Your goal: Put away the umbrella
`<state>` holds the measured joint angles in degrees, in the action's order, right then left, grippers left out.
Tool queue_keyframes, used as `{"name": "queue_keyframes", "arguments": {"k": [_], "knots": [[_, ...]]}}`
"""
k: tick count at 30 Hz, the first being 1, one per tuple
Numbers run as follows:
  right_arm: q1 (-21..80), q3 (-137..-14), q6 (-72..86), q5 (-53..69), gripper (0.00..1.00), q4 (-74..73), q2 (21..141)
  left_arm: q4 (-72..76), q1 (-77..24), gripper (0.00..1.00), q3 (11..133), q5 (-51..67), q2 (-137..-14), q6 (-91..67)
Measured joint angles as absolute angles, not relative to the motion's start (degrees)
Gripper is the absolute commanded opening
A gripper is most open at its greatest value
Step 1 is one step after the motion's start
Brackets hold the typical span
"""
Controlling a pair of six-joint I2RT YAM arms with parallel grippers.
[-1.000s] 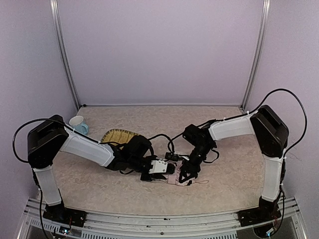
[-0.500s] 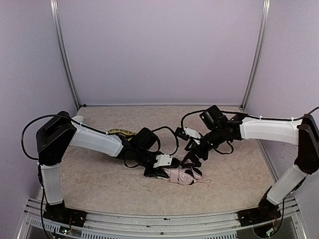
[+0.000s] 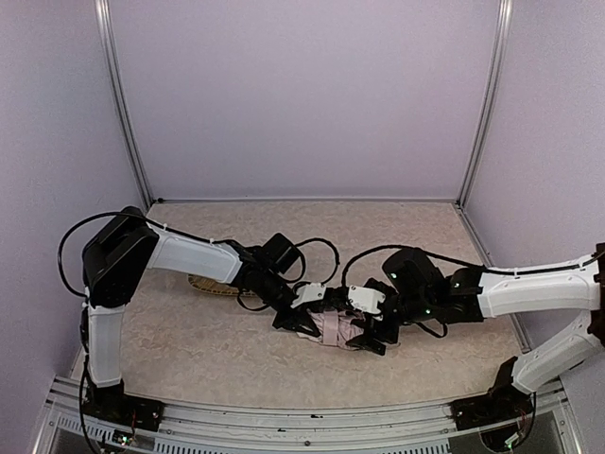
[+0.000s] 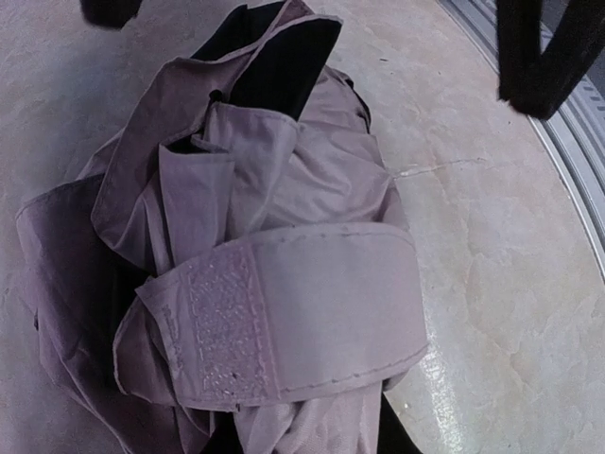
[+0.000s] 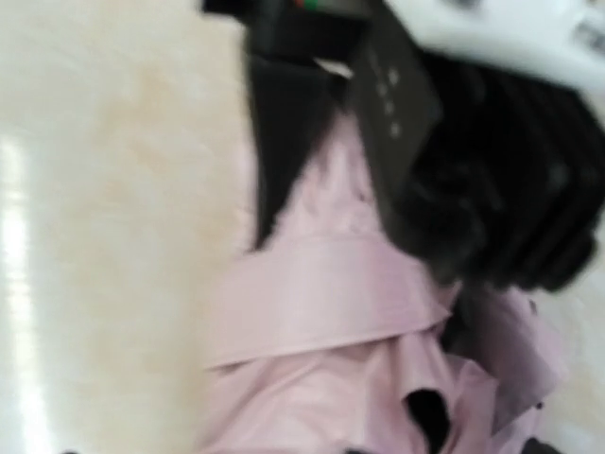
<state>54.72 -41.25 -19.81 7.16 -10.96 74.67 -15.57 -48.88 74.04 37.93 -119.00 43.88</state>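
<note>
Two arms meet low over the middle of the counter, and the umbrella lies between them as a crumpled pale pink bundle, flat on the surface and rather toward the near edge. Your left hand is at the left end of the bundle and your right hand is at its right end, both very close to the fabric. In the left wrist view the fingers of the left hand are nearly closed, at the lower edge of the picture, and they pinch the fabric; the folded fabric lies on the counter. A wide fabric band with a rough stitched patch goes across the bundle on the side near this camera. At the far end a black shape shows inside the folds; it is perhaps the handle, but I cannot be sure. The right wrist view is blurred: you see pink folds on the pale counter and the black and white body of the left hand just above them. The right hand's own fingers do not show clearly there, so I cannot tell whether they are apart or together. Behind the left arm, a woven yellow straw mat lies partly hidden, apart from the umbrella.
</note>
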Motion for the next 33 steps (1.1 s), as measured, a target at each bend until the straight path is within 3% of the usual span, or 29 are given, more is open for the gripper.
{"name": "queue_keyframes", "arguments": {"k": [7,11,20,23,27,30,32,33], "knots": [[55.4,-45.8,-21.9,0.4,0.99,-9.2,88.2,-19.4,-48.1,0.00,76.7,40.8,-121.1,43.7],[55.9,-47.9,-23.0,0.4,0.93,-9.1,91.4,-20.6,-47.4,0.00,77.8,42.9,-121.9,43.7],[56.1,-48.0,-24.2,-0.6,0.95,-11.4,94.8,-23.6,-46.3,0.00,80.0,46.1,-123.5,44.1],[56.1,-46.9,-25.1,-0.9,0.86,-12.5,93.2,-24.8,-46.0,0.00,81.0,47.3,-124.2,44.2],[56.1,-46.8,-25.9,-0.2,0.62,-13.1,93.3,-26.5,-45.7,0.00,82.4,48.7,-125.1,44.4],[56.1,-48.3,-25.7,1.4,0.52,-14.2,95.0,-28.1,-45.4,0.00,82.6,49.3,-125.2,45.2],[56.1,-49.3,-25.8,2.3,0.57,-14.4,95.9,-29.3,-44.9,0.00,82.6,50.0,-125.2,46.0],[56.1,-49.5,-25.9,2.6,0.68,-14.4,96.1,-29.8,-44.7,0.00,82.6,50.2,-125.2,46.4]]}}
